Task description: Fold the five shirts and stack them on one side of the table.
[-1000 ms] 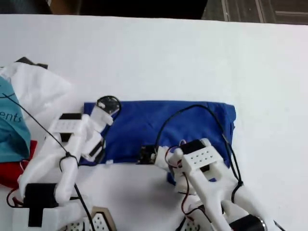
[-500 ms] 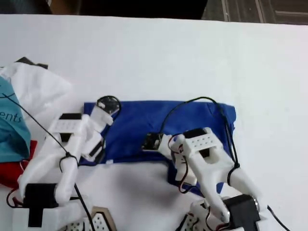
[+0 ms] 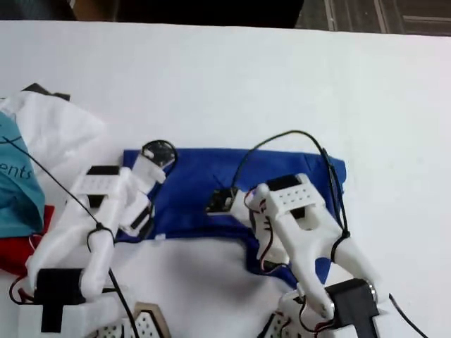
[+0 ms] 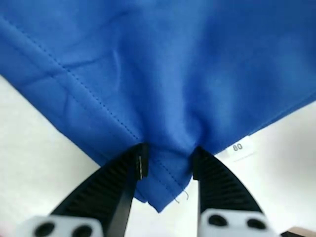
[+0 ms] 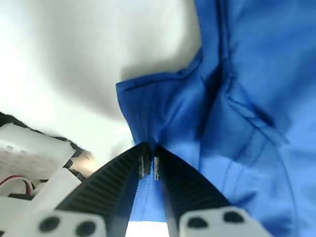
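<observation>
1. Table [image 3: 282, 84]: its top was smooth, flat and white. Cloth would probably slide on it easily, so a pull from one arm alone could drag the garment instead of folding it.
2. Shirt [image 3: 204, 176]: it lay mid-table, toward the near edge, as a blue oblong band of thin, matte fabric with stitched hems. Its near edge was puckered at the two grips. Being limp, it could sag or fall open if the grips rose unevenly.
3. Pile [image 3: 28, 162]: white, teal and red shirts lay soft and crumpled at the left edge. A wide swing of the arm beside them could snag them.
4. Right gripper [image 5: 148, 165]: its black ribbed fingers were pressed together on a thin edge of the shirt, about midway along its near side. With so little cloth pinched, the edge might slip free.
5. Left gripper [image 4: 168, 165]: it was clamped on a bunched fold of hem at the shirt's near-left corner, with the wad of cloth keeping the jaws apart.
6. Tag [image 4: 238, 147]: small, white and flat, it sat at the hem just beside that grip and could end up exposed.
</observation>
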Robot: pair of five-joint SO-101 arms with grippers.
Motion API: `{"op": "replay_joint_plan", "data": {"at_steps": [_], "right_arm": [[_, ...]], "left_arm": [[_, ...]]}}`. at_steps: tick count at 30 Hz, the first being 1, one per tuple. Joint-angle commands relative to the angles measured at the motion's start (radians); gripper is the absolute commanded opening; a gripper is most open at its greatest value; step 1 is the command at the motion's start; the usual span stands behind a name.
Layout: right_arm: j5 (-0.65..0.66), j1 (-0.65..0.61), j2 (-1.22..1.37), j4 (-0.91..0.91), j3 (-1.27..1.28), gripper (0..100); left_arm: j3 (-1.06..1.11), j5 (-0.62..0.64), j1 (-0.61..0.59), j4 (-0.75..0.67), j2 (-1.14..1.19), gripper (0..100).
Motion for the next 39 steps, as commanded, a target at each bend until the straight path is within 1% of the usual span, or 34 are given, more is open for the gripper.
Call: {"op": "replay_joint_plan", "data": {"at_steps": [1, 2, 4, 7, 11, 13, 16, 19, 21, 25, 29, 33, 37, 39], "right_arm": [[0.002, 0.018, 0.002, 0.027, -0.077, 2.5], [0.002, 0.022, 0.002, 0.030, -0.091, 2.6], [0.002, 0.031, 0.002, 0.064, -0.129, 6.1], [0.008, 0.033, 0.001, 0.166, -0.203, 12.0], [0.009, 0.031, -0.061, 0.269, -0.338, 9.0], [0.005, 0.031, -0.107, 0.278, -0.400, 8.9], [-0.018, 0.035, -0.124, 0.205, -0.416, 9.4], [-0.069, 0.081, -0.071, 0.081, -0.377, 9.1], [-0.071, 0.117, -0.004, 0.012, -0.342, 8.7], [-0.071, 0.142, 0.147, -0.058, -0.318, 1.7], [-0.071, 0.139, 0.236, -0.101, -0.321, 3.3], [-0.071, 0.139, 0.248, -0.107, -0.318, 3.4], [-0.060, 0.133, 0.248, -0.022, -0.316, 3.4], [-0.011, 0.134, 0.248, 0.028, -0.307, 3.2]], "left_arm": [[-0.001, 0.003, -0.008, -0.066, -0.002, 16], [-0.001, 0.003, -0.008, -0.066, -0.002, 16], [-0.001, 0.002, -0.008, -0.066, -0.002, 16], [-0.001, 0.000, -0.008, -0.066, -0.002, 16], [-0.001, 0.000, -0.008, -0.066, -0.002, 16], [-0.001, 0.000, -0.008, -0.066, -0.002, 16], [-0.001, 0.000, -0.008, -0.066, -0.002, 16], [-0.001, 0.000, -0.008, -0.066, -0.002, 16], [-0.001, 0.002, -0.008, -0.066, -0.002, 16], [-0.001, 0.000, -0.008, -0.066, -0.002, 16], [-0.001, 0.000, -0.008, -0.066, -0.002, 16], [-0.001, 0.000, -0.008, -0.066, -0.002, 16], [-0.001, 0.000, -0.008, -0.066, -0.002, 16], [-0.001, 0.000, -0.008, -0.066, -0.002, 16]]}}
